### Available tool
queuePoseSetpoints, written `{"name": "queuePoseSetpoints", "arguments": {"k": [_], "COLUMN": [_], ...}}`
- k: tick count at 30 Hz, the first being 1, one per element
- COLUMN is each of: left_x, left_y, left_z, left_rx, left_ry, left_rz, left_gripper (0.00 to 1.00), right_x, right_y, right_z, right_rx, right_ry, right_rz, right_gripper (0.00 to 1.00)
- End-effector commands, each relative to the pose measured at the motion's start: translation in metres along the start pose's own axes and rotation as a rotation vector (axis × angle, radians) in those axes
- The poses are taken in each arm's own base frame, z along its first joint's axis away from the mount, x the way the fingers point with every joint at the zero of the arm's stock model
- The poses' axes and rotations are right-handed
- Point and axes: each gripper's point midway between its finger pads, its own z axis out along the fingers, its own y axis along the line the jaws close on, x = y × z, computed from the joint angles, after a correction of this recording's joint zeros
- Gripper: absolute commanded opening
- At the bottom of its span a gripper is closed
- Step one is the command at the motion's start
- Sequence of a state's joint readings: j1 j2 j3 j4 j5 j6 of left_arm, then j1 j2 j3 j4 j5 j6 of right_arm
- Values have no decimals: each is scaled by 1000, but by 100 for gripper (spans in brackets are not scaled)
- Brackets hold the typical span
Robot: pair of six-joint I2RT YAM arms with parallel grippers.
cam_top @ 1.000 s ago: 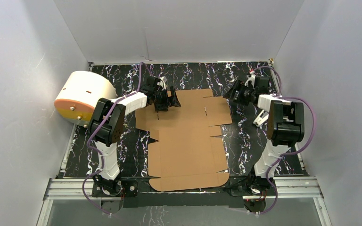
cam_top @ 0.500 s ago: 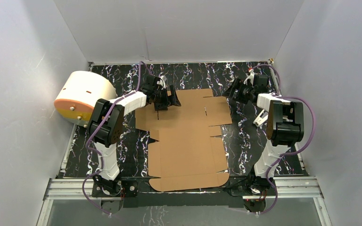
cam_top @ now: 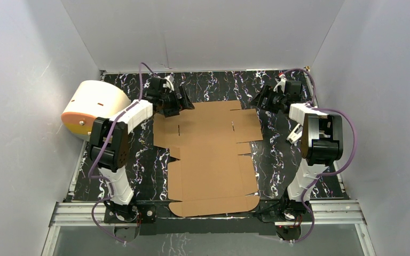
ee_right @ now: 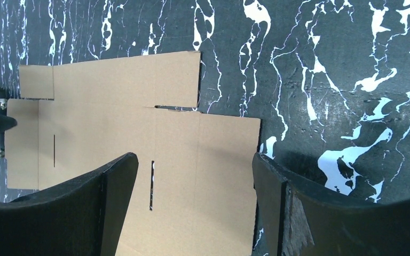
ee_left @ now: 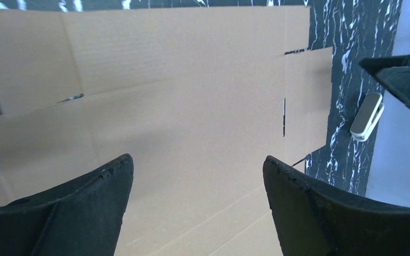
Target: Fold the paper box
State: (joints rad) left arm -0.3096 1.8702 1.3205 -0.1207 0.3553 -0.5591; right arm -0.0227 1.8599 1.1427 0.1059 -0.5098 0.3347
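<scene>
Item: paper box point(cam_top: 213, 154), one flat die-cut sheet of brown cardboard lying unfolded on the marbled table point(cam_top: 280, 154).

Position: its far left corner sits beneath the left gripper point(cam_top: 183, 101), and its far right corner just inward of the right gripper point(cam_top: 257, 101).

Handling (judged): light, stiff across the panels, and likely to bend only at the scored creases. It is smooth, so expect it to slide if you push it.

Hold: take a free flap edge near a crease and pin the neighbouring panel.

Left gripper: released, nothing between its fingers, arm reached far forward, wrist tipped down over the sheet.

Right gripper: likewise released and empty, arm extended, pointing inward and down.
</scene>
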Motion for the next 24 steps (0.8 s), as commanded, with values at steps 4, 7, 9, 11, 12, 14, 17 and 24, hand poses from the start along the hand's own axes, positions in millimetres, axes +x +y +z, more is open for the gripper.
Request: {"name": "queuePoseSetpoints", "arguments": {"k": [4,7,9,11,12,14,17,24], "left_x": [-26,-32,-35,-39,-41,-44,-47,-45], "left_y": [2,13,20,23,25,27,32,37], "left_z": [-55,-71,-83,-95,-102,-115,-134,-167], "left_rx": [-6,-34,-50,-59,-67,-90,-132,-198], "left_ry": [-103,-132,-159,-187,-202,-237,-290,-380], "left_rz": [-19,-31,-38,-37,-36,-23,4,47], "left_gripper": [89,89,89,90,91,91,92,94], "right_x": [-23,-22,-20,-20,-21,-21,-21,-22], "right_y": [21,23,24,25,26,28,30,37], "right_z": [-4,-7,-9,-11,-12,-15,-19,-28], "right_rx": [-45,-47,-46,-48,-48,-50,-51,-58], "right_ry": [-55,-56,-56,-59,-61,-65,-70,-84], "right_rz": [-60,-62,-61,-64,-65,-68,-71,-82], "right_gripper": [88,88,88,88,88,88,88,88]}}
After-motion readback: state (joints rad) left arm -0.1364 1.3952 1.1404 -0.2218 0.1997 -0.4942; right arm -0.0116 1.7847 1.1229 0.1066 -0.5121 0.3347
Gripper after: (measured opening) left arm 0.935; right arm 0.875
